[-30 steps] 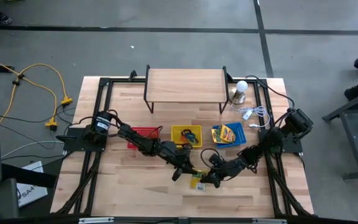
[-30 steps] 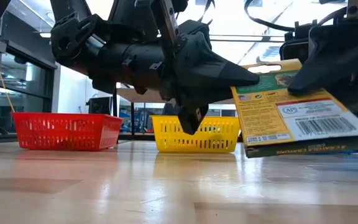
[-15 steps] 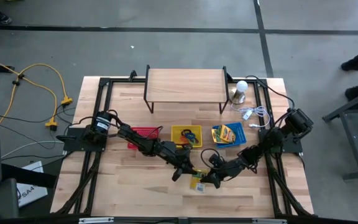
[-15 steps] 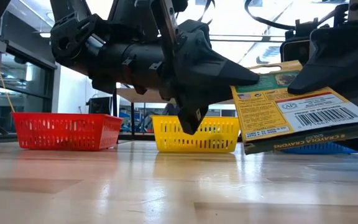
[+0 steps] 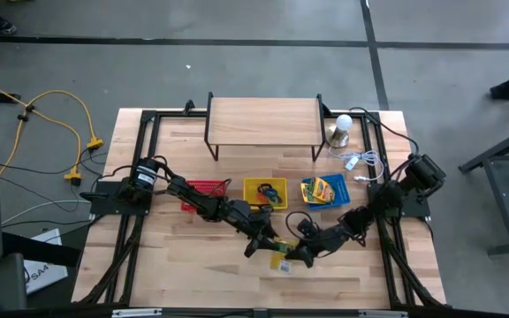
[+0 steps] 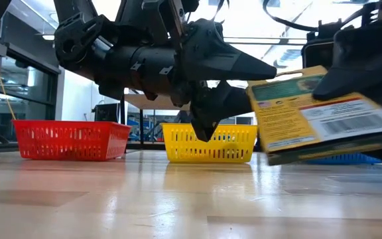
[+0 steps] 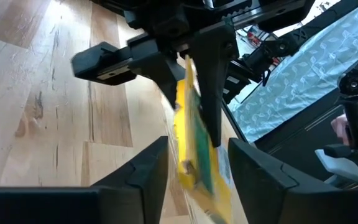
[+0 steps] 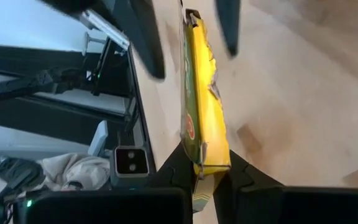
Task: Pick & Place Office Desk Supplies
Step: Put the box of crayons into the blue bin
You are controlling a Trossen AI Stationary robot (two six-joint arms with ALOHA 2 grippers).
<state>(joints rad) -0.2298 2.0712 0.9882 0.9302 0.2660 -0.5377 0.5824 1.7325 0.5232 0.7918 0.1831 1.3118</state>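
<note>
Wooden counter point(image 5: 193, 265) boards run under both arms at mid-table, with a red basket point(image 6: 71, 139), a yellow basket point(image 6: 209, 143) and a blue basket point(image 5: 325, 191) lined up beyond them. Between the two grippers hangs a flat yellow-and-green crayon box point(image 6: 323, 116), clear of the counter and tilted. The right gripper point(image 8: 204, 171) has its jaws closed on one end of the box. The left gripper point(image 7: 197, 162) has its jaws spread wide, one on each side of the other end and seemingly not pressing it. This looks like a hand-over, with the right arm now carrying the box alone.

To finish it well, the left jaws should back straight away along the box's length, so neither finger clips an edge and twists it in the right jaws. The right arm should keep its grip firm and the box off the counter, then carry it toward the blue basket, where more crayon boxes point(image 5: 323, 189) appear to lie. Held by one end, the box may droop or swing, so a slow carry seems wise.
</note>
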